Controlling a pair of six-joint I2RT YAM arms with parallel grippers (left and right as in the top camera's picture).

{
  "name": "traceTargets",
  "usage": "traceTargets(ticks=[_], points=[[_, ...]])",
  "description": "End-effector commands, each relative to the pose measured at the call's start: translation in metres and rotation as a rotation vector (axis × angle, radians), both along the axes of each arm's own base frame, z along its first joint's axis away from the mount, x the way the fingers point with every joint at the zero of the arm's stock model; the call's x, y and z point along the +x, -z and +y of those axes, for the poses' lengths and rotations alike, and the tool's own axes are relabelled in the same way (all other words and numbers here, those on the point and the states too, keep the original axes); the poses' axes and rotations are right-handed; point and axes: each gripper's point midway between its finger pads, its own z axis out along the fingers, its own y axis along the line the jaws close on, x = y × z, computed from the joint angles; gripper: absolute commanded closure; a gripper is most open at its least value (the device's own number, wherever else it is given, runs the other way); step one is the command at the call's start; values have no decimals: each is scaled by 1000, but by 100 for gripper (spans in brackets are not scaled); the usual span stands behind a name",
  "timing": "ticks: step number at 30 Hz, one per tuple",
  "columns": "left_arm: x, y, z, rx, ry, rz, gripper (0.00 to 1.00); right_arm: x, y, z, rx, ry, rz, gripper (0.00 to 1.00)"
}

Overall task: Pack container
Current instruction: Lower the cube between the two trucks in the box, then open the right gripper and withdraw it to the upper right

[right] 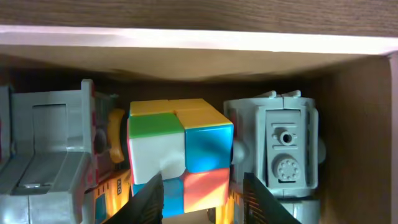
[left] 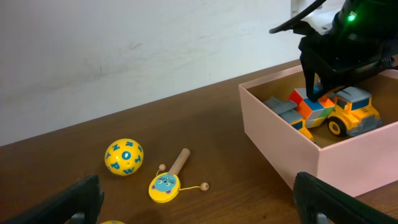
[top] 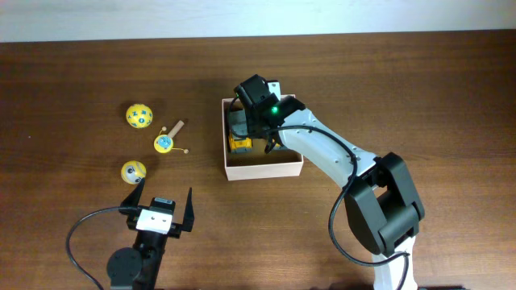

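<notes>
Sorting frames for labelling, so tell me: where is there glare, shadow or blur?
Overhead: evenly lit and sharp, with a green light glowing on the right arm. Left wrist: yellow ball crisp, left tool dark and blurred. Right wrist: container rim washed out, interior shadowed, colour cube sharp, right tool soft.

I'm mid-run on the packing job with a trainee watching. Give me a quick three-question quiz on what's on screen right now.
1. True or false: the left gripper is open and holds nothing.
2. Which toy sits right in front of the right gripper inside the container? A a sponge; B a multicoloured cube; C a banana.
3. How many toys lie on the table outside the container?
Key: 1 true. 2 B. 3 three: far yellow ball, near yellow ball, yellow rattle drum.
</notes>
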Motion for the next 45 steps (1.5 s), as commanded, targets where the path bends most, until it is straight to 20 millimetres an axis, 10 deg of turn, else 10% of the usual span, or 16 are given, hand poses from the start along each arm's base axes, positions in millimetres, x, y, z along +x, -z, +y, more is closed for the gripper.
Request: traceTargets(ticks=[1,31,45], points=[[1,3,2,16,-9,4,1,4,7,3,-14,-30,11,64],[1,3,2,16,-9,4,1,20,-14,12,-6,-74,-48,63],[1,3,2,16,-9,5,1,17,22,16,-17,-87,15,63]])
